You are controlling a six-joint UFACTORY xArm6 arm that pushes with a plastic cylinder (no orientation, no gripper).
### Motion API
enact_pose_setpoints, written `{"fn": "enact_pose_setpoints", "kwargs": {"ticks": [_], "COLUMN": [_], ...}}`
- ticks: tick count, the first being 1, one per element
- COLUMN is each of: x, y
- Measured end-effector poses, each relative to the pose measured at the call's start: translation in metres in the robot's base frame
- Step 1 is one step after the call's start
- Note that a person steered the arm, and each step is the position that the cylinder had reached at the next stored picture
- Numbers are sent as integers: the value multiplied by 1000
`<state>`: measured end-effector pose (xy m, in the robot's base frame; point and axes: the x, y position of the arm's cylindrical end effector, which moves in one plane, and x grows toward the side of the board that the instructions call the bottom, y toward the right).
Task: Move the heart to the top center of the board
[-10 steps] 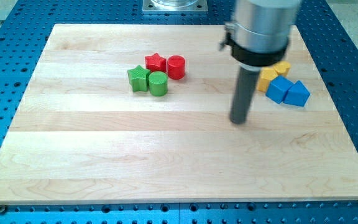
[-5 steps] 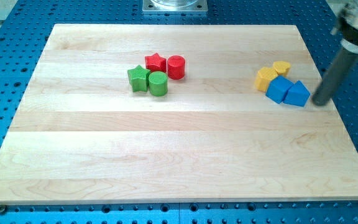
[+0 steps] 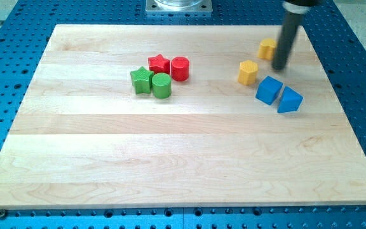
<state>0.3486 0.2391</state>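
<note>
Pressing my tip [image 3: 278, 67] against the yellow heart's [image 3: 267, 48] right side — no end effector, nothing held — I judge the push half-done: near the tabletop's [image 3: 107, 140] top edge, right of centre.

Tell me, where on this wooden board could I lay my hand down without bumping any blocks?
The whole lower half of the board is bare, as is the left strip beside the green star. It is crowded upper right, where my tip stands beside the yellow block and near the blue cube.

Straight dark grey rod, my tip [image 3: 278, 68]
</note>
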Motion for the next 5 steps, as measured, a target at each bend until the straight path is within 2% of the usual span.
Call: {"fn": "enact_pose_setpoints", "kwargs": {"ticks": [1, 2, 3, 4, 5], "x": [-22, -59, -71, -107, -124], "y": [31, -27, -126, -151, -160]}}
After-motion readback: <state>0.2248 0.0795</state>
